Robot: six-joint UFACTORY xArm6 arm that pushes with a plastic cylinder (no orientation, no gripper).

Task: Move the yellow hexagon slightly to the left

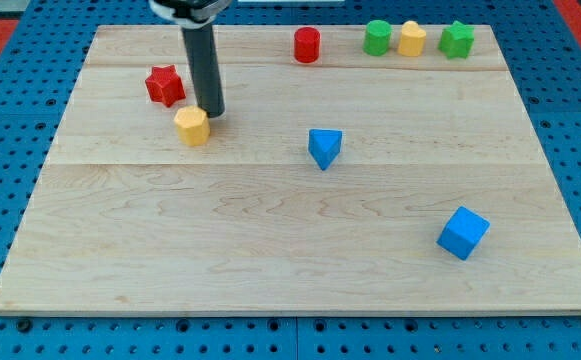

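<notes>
My tip (213,113): lower end of the dark rod, down on the tabletop (270,260), just beside the upper right edge of the yellow hexagon (192,126), touching it or nearly so
Gripper: none on this rig, so there are no jaws to call wide or narrow; the rod holds nothing and can only push
Yellow hexagon: left half of the tabletop, toward the view's top, just below and to the right of the red star (165,85)
Near neighbour: the red star sits close on the upper left, the one thing a leftward shove could run into
Farther out: blue triangular block (324,148) near the middle, blue cube (463,232) at lower right, red cylinder (307,45), green block (377,38), a second yellow block (412,39) and green star (457,39) along the top edge, all well apart
Step in hand: I judge the push is about to start or just starting
How I would do it: drop my tip a touch lower so it bears on the middle of the right face, then slide straight left, slowly and briefly, staying below the red star; pushing from the upper corner would likely send the hexagon down-left or spin it
</notes>
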